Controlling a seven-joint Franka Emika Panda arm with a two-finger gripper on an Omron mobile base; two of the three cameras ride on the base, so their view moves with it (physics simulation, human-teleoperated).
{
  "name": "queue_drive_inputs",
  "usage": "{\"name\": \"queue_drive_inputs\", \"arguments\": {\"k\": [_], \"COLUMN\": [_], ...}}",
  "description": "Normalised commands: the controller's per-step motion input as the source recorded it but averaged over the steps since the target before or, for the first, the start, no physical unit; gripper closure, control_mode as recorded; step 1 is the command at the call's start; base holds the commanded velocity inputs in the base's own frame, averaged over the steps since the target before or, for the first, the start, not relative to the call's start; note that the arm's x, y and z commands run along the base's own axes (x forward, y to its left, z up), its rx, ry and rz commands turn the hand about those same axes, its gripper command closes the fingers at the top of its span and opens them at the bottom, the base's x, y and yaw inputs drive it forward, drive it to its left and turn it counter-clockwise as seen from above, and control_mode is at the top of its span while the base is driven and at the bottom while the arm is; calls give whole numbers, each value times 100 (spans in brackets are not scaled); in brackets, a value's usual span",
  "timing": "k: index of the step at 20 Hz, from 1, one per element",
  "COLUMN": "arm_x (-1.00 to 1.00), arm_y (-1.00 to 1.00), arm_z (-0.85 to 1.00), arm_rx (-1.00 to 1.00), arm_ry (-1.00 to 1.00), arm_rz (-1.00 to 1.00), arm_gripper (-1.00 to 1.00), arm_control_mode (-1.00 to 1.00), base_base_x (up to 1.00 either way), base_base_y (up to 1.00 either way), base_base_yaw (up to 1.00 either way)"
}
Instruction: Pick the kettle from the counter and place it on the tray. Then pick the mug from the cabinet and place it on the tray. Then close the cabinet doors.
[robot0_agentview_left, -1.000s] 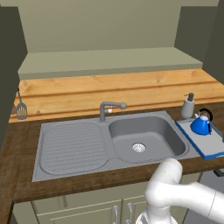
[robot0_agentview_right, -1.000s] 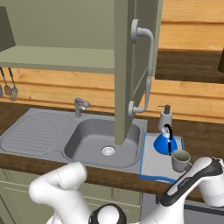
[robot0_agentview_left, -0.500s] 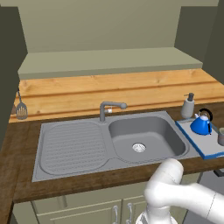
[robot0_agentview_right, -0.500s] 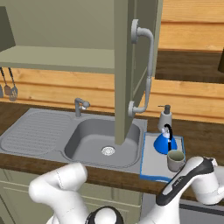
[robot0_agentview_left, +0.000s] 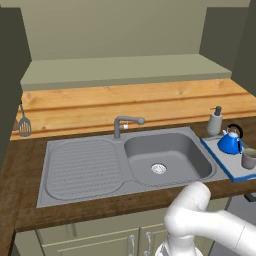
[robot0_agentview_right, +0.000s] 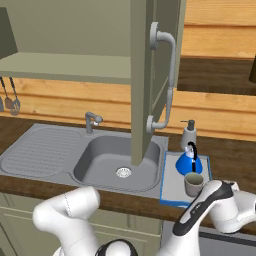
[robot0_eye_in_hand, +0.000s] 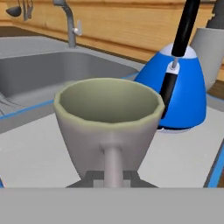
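Note:
The grey mug (robot0_eye_in_hand: 109, 118) stands close in front of the hand, its loop handle facing me, and my gripper (robot0_eye_in_hand: 113, 177) is shut on that handle. The mug (robot0_agentview_right: 194, 184) is low over the near part of the blue-rimmed tray (robot0_agentview_right: 171, 186), and I cannot tell whether it touches it. Behind it on the tray stands the blue kettle (robot0_agentview_right: 189, 162), also seen up close (robot0_eye_in_hand: 181, 87). From the left, the mug (robot0_agentview_left: 248, 158), kettle (robot0_agentview_left: 230, 142) and tray (robot0_agentview_left: 220, 156) lie at the right edge. A cabinet door (robot0_agentview_right: 145, 75) hangs open over the sink.
A grey soap pump bottle (robot0_agentview_right: 188, 136) stands behind the tray on the dark counter (robot0_agentview_right: 230, 160). The steel sink (robot0_agentview_left: 165, 155) with its faucet (robot0_agentview_left: 122, 125) lies left of the tray. Utensils (robot0_agentview_left: 24, 125) hang on the wall at the far left. The cabinet's pale shelf (robot0_agentview_left: 125, 70) is above.
The mug, held by the gripper, has moved left from the right edge to over the tray, just in front of the kettle. The kettle and door have stayed put.

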Motion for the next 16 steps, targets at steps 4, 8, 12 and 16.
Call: {"name": "queue_drive_inputs", "arguments": {"k": [4, 8, 12, 16], "arm_x": [32, 27, 17, 0], "arm_y": [6, 1, 3, 7], "arm_z": [-15, -28, -32, -36], "arm_rx": [0, 0, 0, -3], "arm_ry": [0, 0, 0, 0], "arm_rz": [0, 0, 0, 0], "arm_gripper": [100, 100, 100, 100], "arm_control_mode": [-100, -100, -100, -100], "base_base_x": [0, 0, 0, 0], "base_base_y": [0, 0, 0, 0], "base_base_yaw": [0, 0, 0, 0]}}
